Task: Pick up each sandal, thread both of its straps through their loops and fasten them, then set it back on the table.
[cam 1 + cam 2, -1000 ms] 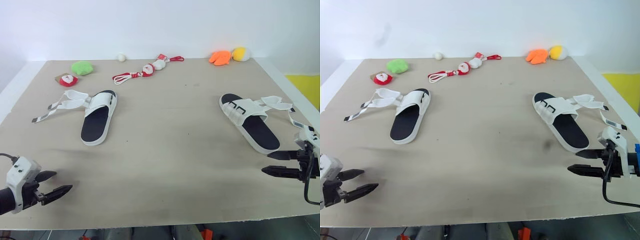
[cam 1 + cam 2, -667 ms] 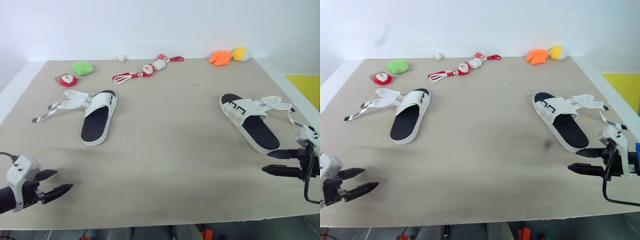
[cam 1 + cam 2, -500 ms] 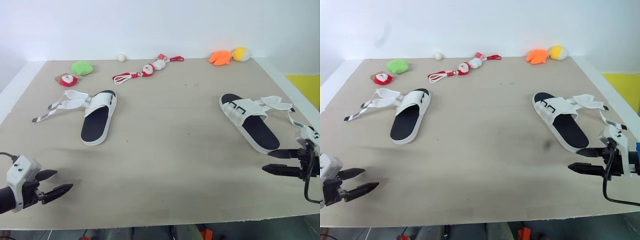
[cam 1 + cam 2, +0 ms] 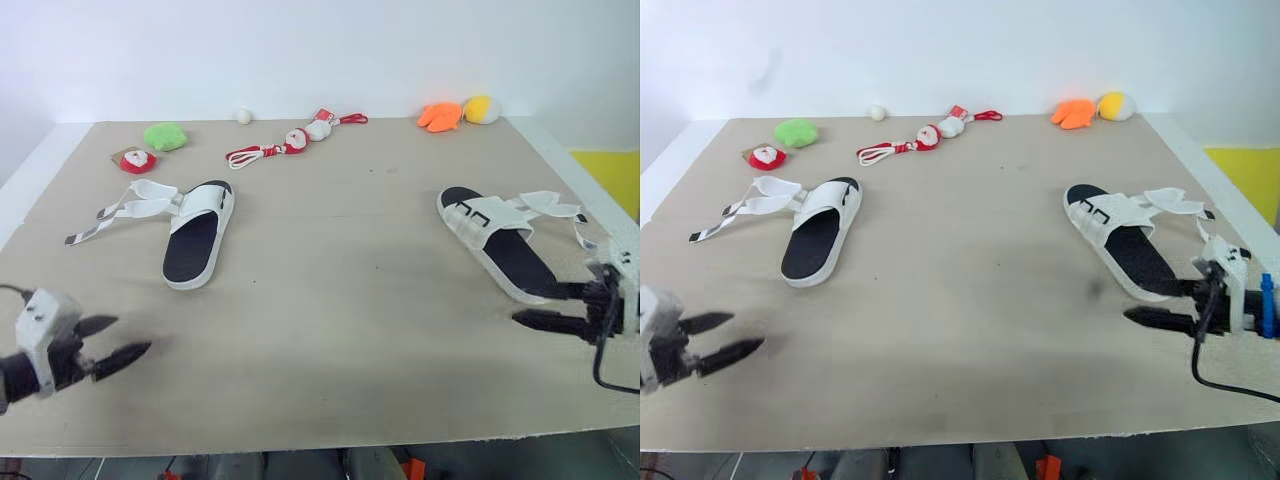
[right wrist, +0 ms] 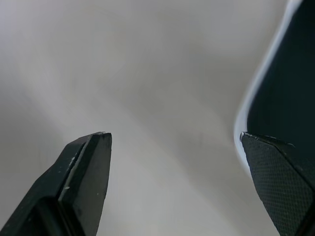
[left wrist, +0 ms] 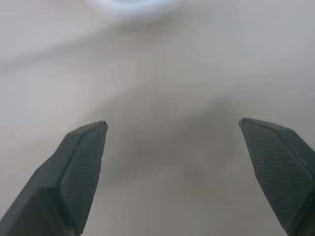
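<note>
Two white sandals with black footbeds lie on the tan table (image 4: 340, 290), their straps undone and spread outward. The left sandal (image 4: 194, 245) is at the left, its straps (image 4: 125, 208) trailing off to the left. The right sandal (image 4: 497, 247) is at the right, with its straps (image 4: 548, 207) off to the right. My left gripper (image 4: 134, 335) hovers open near the front left edge, well short of the left sandal, whose white heel (image 6: 133, 5) is blurred ahead. My right gripper (image 4: 530, 304) is open at the right sandal's heel, with its black footbed (image 5: 285, 73) beside one finger.
Along the back edge lie a green plush (image 4: 165, 135), a red and white toy (image 4: 135, 160), a red rope toy (image 4: 290, 140), a small white ball (image 4: 243, 115), an orange plush (image 4: 440, 115) and a yellow one (image 4: 482, 108). The table's right edge is close to my right arm.
Both grippers have moved away from the front edge. The right one has closed in on the right sandal's heel; the left one has moved slightly toward the left sandal. The sandals stay put.
</note>
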